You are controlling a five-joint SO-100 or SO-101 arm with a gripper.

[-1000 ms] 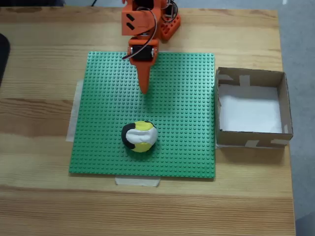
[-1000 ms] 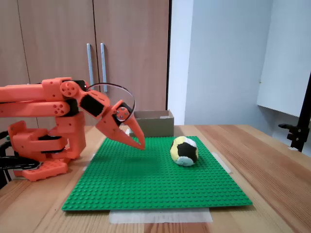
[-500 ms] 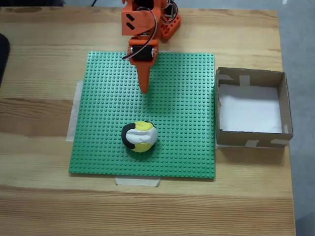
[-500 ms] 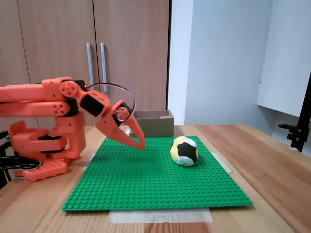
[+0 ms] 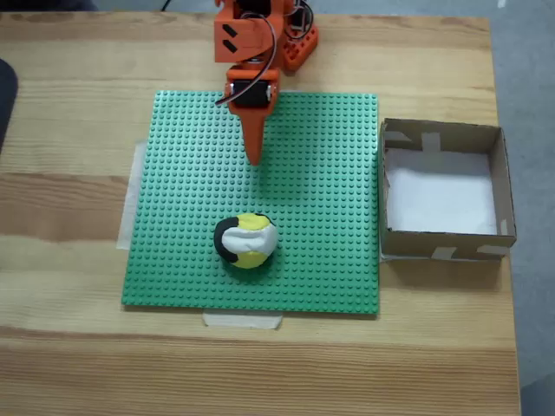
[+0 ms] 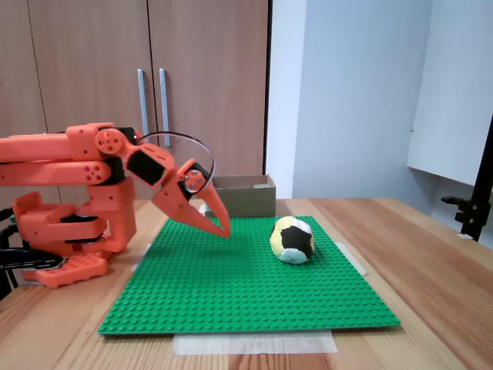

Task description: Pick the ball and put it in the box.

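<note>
Orange gripper [image 5: 253, 158] has its two fingers closed together to a single point, holding nothing. No change over the last second: tip sits in the same spot in both fixed views, so the approach hasn't started, or the arm is idling. In the side-on fixed view the gripper [image 6: 224, 231] angles down toward the green baseplate [image 6: 231, 293], tip just above it or barely touching; can't tell which.

Ball [image 5: 246, 240] hasn't moved either. It rests on the baseplate [image 5: 329, 173] nearer the plate's front edge, roughly mid-width, well apart from the tip and in line with it, straight out from the arm base. Same ball [image 6: 293, 240] in the side view sits free, nothing touching it.

Orientation: roughly round, slightly lumpy, so no real long axis and no preferred grasp direction. From above, the black patch faces the plate's left edge, with a white band next to it and yellow on top and at the front.

Box [image 5: 494, 186] sits on the wooden table [image 5: 78, 217] just off the plate's right edge, open side up, white floor bare. My read: task not begun; fingers need to open before reaching forward.
</note>
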